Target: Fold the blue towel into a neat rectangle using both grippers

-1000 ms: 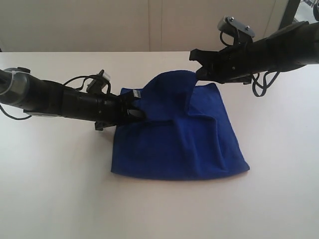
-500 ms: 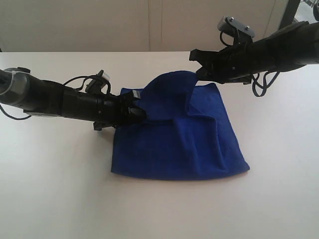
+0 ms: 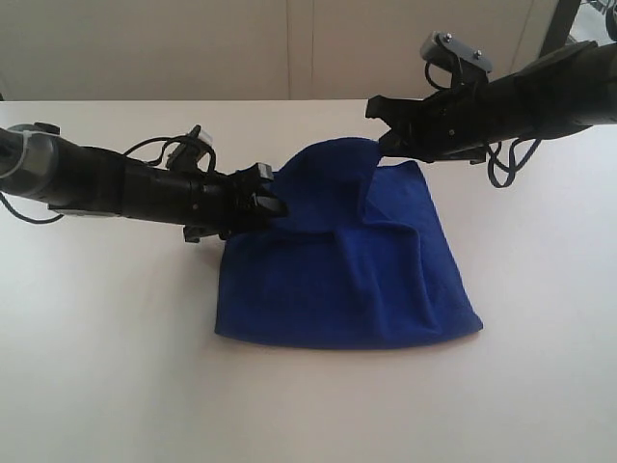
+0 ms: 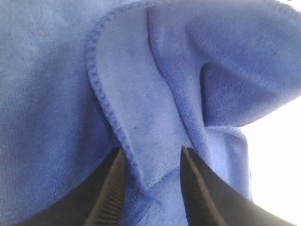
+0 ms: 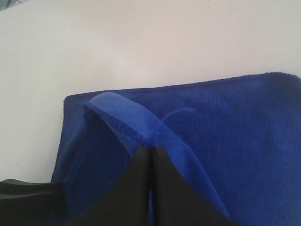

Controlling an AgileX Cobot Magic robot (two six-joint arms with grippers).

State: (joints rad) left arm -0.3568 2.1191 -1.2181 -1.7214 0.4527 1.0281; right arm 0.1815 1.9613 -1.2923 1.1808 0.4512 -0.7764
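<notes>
The blue towel lies partly folded on the white table, its far part raised into a peak. My right gripper holds that peak above the table; in the right wrist view its black jaws are pressed together on a hemmed edge of the towel, so the right gripper is shut on it. My left gripper lies low at the towel's far left corner. In the left wrist view the left gripper is open, and a hemmed fold of the towel sits between its spread fingers. The white label is hidden.
The white table runs wide to the left, right and front of the towel. A pale wall stands behind the far edge. Black cables loop over the left arm and under the right arm.
My left gripper has risen slightly at the towel's far left corner, and now covers the white label seen earlier. The right arm and the raised peak have not moved.
</notes>
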